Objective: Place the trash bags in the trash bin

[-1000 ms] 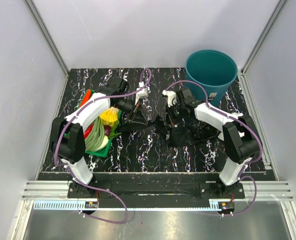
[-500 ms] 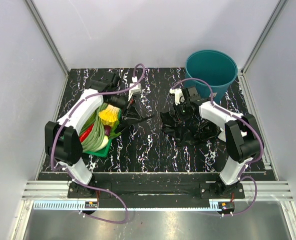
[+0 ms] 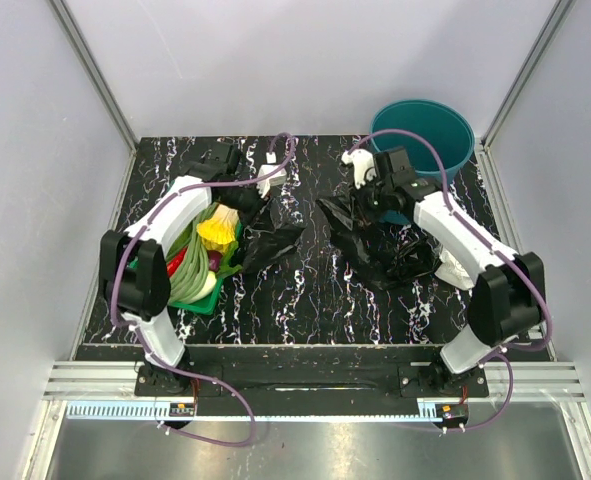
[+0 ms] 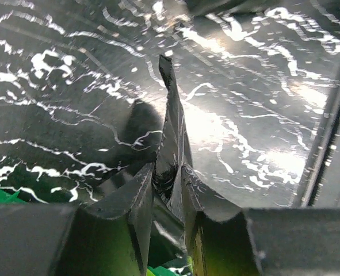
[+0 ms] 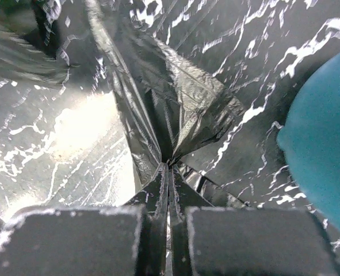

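Note:
The teal trash bin (image 3: 422, 140) stands upright at the back right; its wall also shows in the right wrist view (image 5: 325, 138). My right gripper (image 3: 372, 196) is shut on the larger black trash bag (image 3: 377, 248), which drapes from it down onto the table just left of the bin. In the right wrist view the jaws (image 5: 168, 168) pinch a gathered fold of that bag (image 5: 175, 98). My left gripper (image 3: 258, 203) is starting to open around the smaller black trash bag (image 3: 272, 240), lifted beside the tray. In the left wrist view the film (image 4: 171, 115) stands between the slightly parted fingers (image 4: 168, 175).
A shallow green tray (image 3: 199, 303) with a yellow item, red peppers and green vegetables sits at the left, under the left arm. The table is black marble-patterned (image 3: 295, 300). Grey walls and metal rails enclose the table.
My right gripper has moved back and right toward the bin, dragging the large bag with it. My left gripper has shifted slightly back with the small bag, which now hangs more spread.

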`<move>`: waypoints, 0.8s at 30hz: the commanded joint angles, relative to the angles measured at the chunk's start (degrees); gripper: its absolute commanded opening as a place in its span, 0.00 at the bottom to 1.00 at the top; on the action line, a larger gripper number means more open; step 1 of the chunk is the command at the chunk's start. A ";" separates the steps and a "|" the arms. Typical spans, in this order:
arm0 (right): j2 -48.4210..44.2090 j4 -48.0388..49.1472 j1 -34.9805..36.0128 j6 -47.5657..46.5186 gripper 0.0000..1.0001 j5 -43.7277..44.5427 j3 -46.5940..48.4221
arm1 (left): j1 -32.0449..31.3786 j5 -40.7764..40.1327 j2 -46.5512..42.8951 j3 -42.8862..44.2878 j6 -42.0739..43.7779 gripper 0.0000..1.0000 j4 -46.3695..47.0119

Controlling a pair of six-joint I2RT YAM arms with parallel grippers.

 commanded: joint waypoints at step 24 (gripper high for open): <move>-2.31 -4.26 -0.11 1.43 0.00 -12.66 8.33 | -0.87 8.36 -0.71 -3.18 -26.74 0.99 27.31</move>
